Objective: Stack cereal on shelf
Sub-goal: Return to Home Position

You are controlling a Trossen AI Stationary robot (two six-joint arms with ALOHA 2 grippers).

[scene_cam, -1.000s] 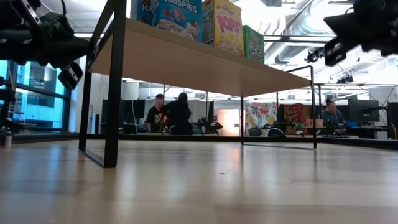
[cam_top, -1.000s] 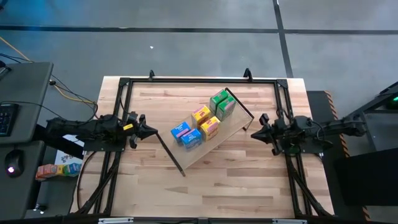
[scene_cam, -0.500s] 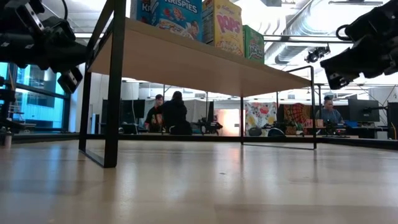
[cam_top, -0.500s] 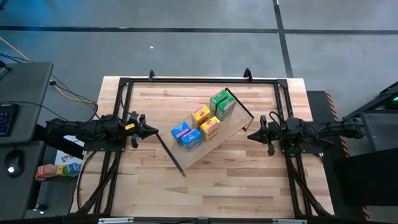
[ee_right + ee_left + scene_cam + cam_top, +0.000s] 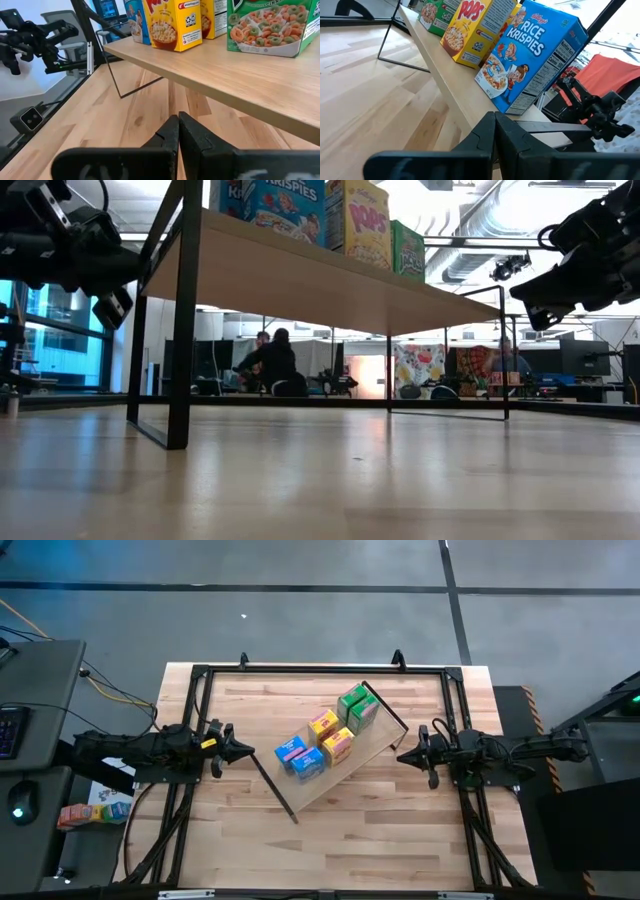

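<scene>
The shelf [image 5: 352,768] lies slantwise across the middle of the high view and is the main obstacle. Six cereal boxes [image 5: 325,740] crowd its upper-left long side, leaving a bare strip along the lower-right edge. In the low view the board stands raised on dark open end frames [image 5: 180,320], with open room beneath it. The worktop [image 5: 380,840] lies open across the lower frame and along the top. The left end effector [image 5: 248,751] sits close beside the shelf's lower-left end, and the right end effector [image 5: 402,756] near its upper-right end. A black frame [image 5: 320,668] borders the worktop.

Glossy cardboard cereal [image 5: 530,55] on matt light-wood shelf [image 5: 260,80].
</scene>
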